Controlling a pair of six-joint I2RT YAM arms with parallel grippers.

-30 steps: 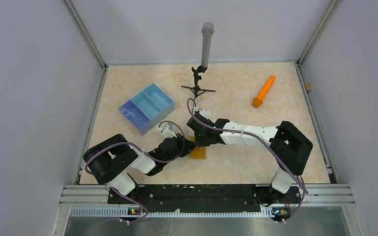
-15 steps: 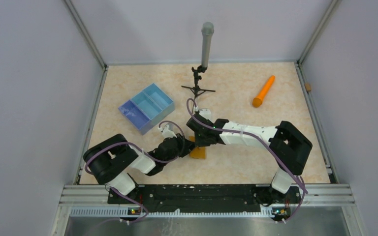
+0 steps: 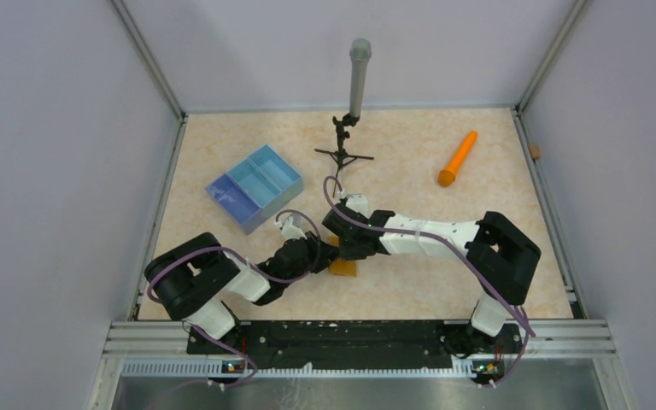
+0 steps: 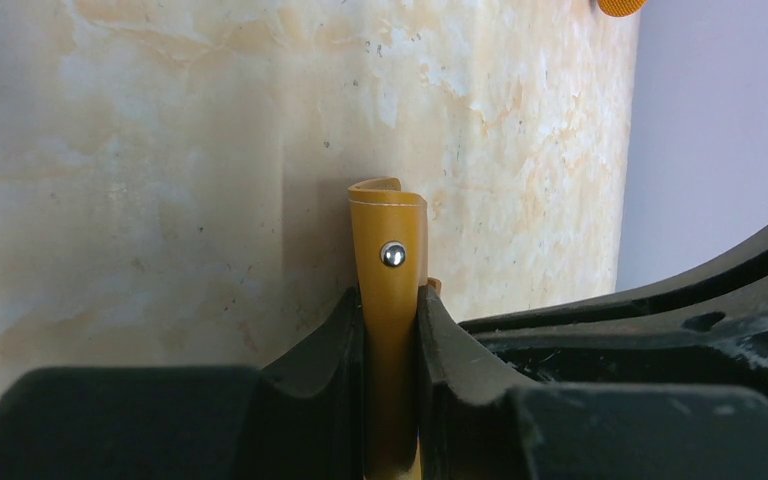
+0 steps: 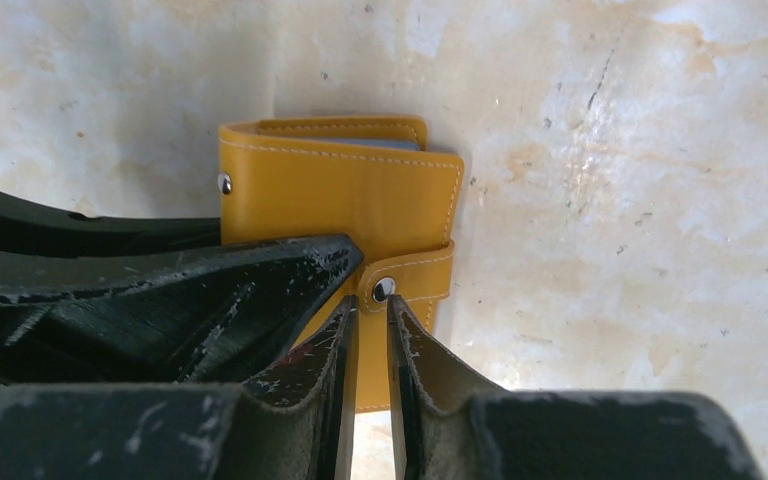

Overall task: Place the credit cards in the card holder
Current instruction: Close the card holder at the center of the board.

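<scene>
The card holder [image 3: 342, 266] is a mustard-orange wallet lying folded on the table between the two arms. My left gripper [image 3: 320, 254] is shut on one of its edges. In the left wrist view the leather flap with a snap stud [image 4: 390, 255] stands up between the black fingers [image 4: 335, 340]. My right gripper [image 5: 372, 305] hovers over the snap tab [image 5: 410, 280]. Its jaws stand a narrow gap apart with nothing between them. A grey-blue sliver [image 5: 390, 143] shows inside the fold of the card holder [image 5: 340, 195]. The credit cards are out of view.
A blue divided tray [image 3: 254, 186] sits at the left rear. An orange cone-shaped stick [image 3: 458, 159] lies at the right rear. A grey cylinder [image 3: 359, 81] on a black tripod [image 3: 342, 154] stands at the back centre. Grey walls enclose the table.
The right arm has barely moved, covering about the same part of the card holder. The left arm has not moved.
</scene>
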